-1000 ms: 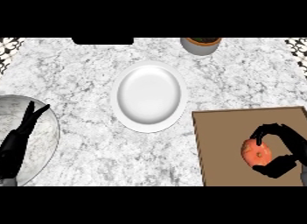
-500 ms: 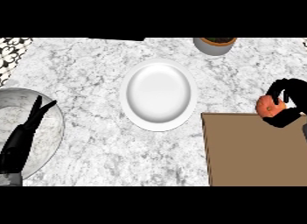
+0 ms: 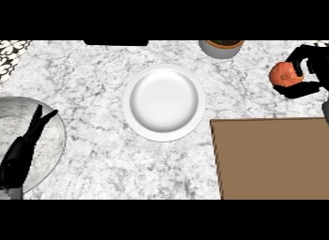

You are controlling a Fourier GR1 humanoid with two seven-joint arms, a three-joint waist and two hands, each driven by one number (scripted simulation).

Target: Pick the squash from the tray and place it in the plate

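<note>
An orange squash [image 3: 284, 74] hangs above the counter at the far right, beyond the tray's back edge. My right hand [image 3: 317, 68] is shut on it, fingers curled round its right side. The brown tray [image 3: 277, 157] lies bare at the lower right. A white plate [image 3: 165, 102] sits in the middle of the marble counter, well to the left of the squash. At the lower left my left hand [image 3: 21, 152] rests open, fingers straight, over a round glass lid.
A round glass lid [image 3: 53, 136] lies at the left edge under the left hand. A grey pot [image 3: 221, 47] with a brown rim stands at the back, right of centre. A dark object [image 3: 115, 42] shows at the back edge.
My right hand has lifted the squash off the tray and carried it up and away toward the back right. The left hand has stayed in place.
</note>
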